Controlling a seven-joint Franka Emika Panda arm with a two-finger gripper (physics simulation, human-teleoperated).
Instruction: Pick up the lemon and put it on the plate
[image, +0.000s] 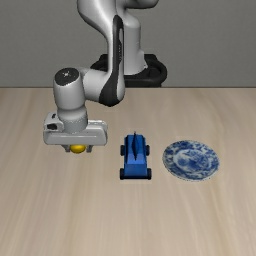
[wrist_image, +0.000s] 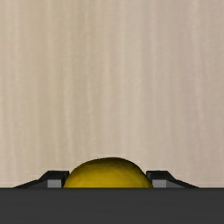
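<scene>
gripping the lemon (wrist_image: 107, 173) from two sides, the fingers (wrist_image: 162, 178) stand at a middling spread. each inner face is pressed against the fruit's flank, and the wrist view shows no gap between finger and peel. the hold looks taken across the lemon's shorter width, which would keep the spread modest.

in the exterior view the arm (image: 100, 85) bends down at the left of the frame, a little above centre. the lemon (image: 76, 150) peeps out as a small yellow patch directly beneath the arm's lower end, low over the pale wooden surface (image: 60, 210). whether it rests on the wood or hangs just clear of it cannot be told.

the plate (image: 190, 160) lies flat at the right of the frame, well apart from the lemon. a blue toy car (image: 134, 158) sits between the two, so the carry probably needs enough height to pass over the car rather than a low slide.

the lemon itself is a smooth rounded dome of deep yellow, browner in its shaded part, with no stem or mark to be seen. it is not yet on the plate, whose blue and white pattern lies uncovered. a round, smooth fruit may roll once let go, so a low release near the plate's middle seems wise.
</scene>
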